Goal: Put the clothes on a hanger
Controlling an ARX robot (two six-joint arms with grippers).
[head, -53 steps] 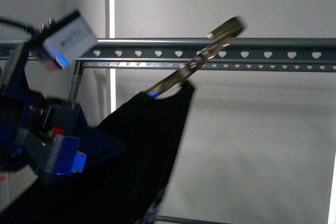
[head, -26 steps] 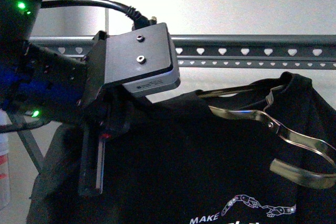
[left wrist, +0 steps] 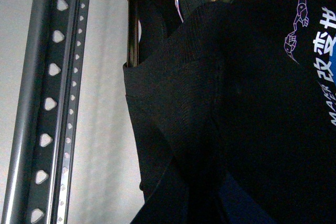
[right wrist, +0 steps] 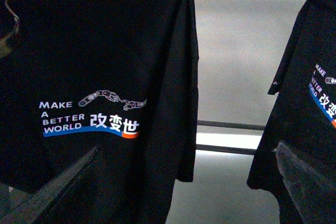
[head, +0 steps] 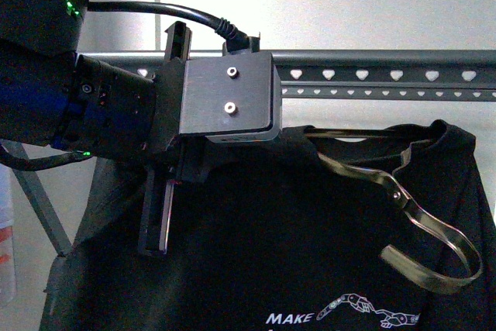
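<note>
The black T-shirt (head: pixel 310 253) hung just below the clothes rack (head: pixel 372 75), whose long rail was punched with heart-shaped holes. A gold-coloured metal hanger (head: pixel 403 191) ran through the shirt's collar and looped down over its front. The left gripper (head: pixel 157 218) sat against the shirt's shoulder. The fabric filled the left wrist view, so I could not tell how its jaws stood. The right gripper (right wrist: pixel 186 148) faced the "MAKE A BETTER WORLD" print with its jaws wide apart, holding nothing. A second black T-shirt (right wrist: pixel 310 129) hung beside the first.

T-shirt (head: pixel 310 253) print cut off — hanger rail (head: pixel 387 62) left end hidden.
</note>
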